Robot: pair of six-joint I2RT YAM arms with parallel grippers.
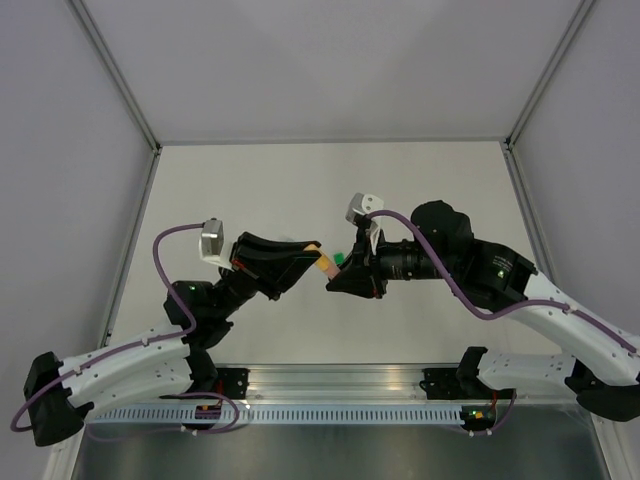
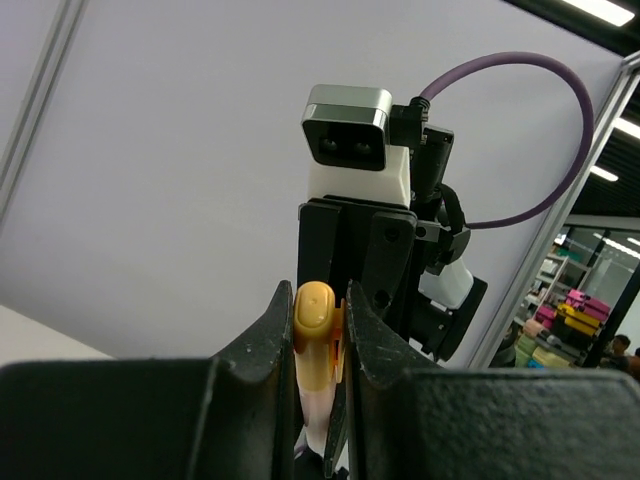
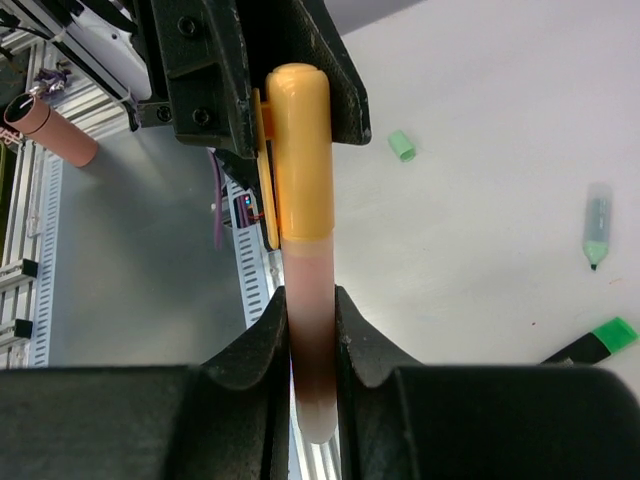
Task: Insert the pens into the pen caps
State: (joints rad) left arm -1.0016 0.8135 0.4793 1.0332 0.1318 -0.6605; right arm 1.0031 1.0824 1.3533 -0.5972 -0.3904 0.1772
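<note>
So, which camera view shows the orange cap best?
The right wrist view: the orange cap shows at full length, seated on the pink pen that the right claw holds. The left wrist view shows it foreshortened, pinched in the left claw. The top view shows just a small orange speck.

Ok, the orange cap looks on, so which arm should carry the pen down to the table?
Right, probably. The right gripper clamps the pink pen by its barrel; the left gripper pinches only the orange cap, which could pull off. Open left first.
</note>
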